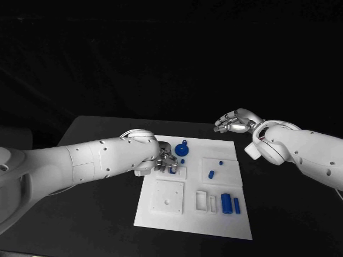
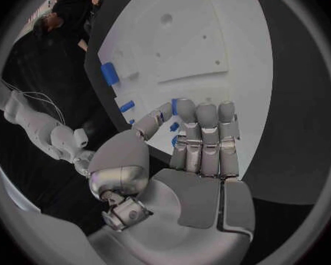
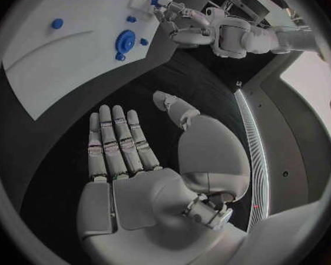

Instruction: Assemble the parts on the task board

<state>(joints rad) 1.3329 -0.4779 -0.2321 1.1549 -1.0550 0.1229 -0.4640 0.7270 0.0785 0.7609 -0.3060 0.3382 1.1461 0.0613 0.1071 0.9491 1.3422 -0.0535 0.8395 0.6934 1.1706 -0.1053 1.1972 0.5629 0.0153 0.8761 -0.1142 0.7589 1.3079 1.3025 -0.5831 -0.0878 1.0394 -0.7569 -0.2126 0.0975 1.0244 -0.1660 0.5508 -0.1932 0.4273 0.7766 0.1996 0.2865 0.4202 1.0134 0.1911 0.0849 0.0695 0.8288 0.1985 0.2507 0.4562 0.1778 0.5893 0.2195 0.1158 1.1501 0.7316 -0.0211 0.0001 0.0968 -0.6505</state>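
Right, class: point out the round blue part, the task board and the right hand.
round blue part (image 1: pixel 181 148), head view, its disc.
task board (image 1: pixel 218 222), head view, bare near edge.
right hand (image 3: pixel 125 159), right wrist view, open palm.

The task board (image 1: pixel 193 214) lies on the black table (image 1: pixel 102 134). The left hand (image 1: pixel 165 160) rests over the board's near-left part, fingertips beside a small blue part (image 1: pixel 173 172). The right hand (image 1: pixel 235 122) hangs beyond the board's far right corner, holding nothing.
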